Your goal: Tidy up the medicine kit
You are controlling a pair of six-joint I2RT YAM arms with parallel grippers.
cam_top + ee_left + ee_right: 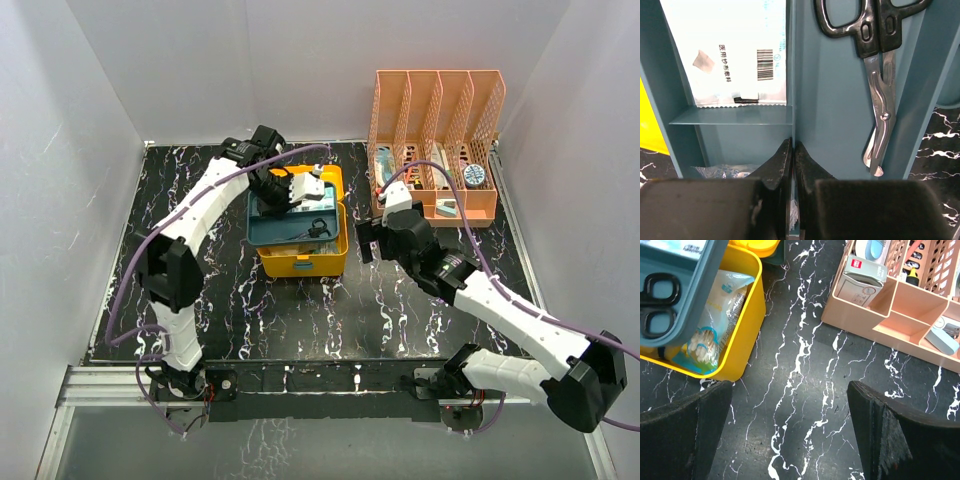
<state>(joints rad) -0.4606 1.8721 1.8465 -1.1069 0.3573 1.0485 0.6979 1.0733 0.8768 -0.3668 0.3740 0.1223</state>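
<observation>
Evidently the left gripper [792,150] is clenched on the central divider [792,75] of the teal insert tray [283,228], which is held in the air over the yellow medicine kit [305,262] mid-table. If the tray is being lifted out, it should rise straight and level, so the scissors [879,100] and gauze packet [735,50] don't slide. The right gripper [790,410] hangs released beside the kit, free to steady the box.
</observation>
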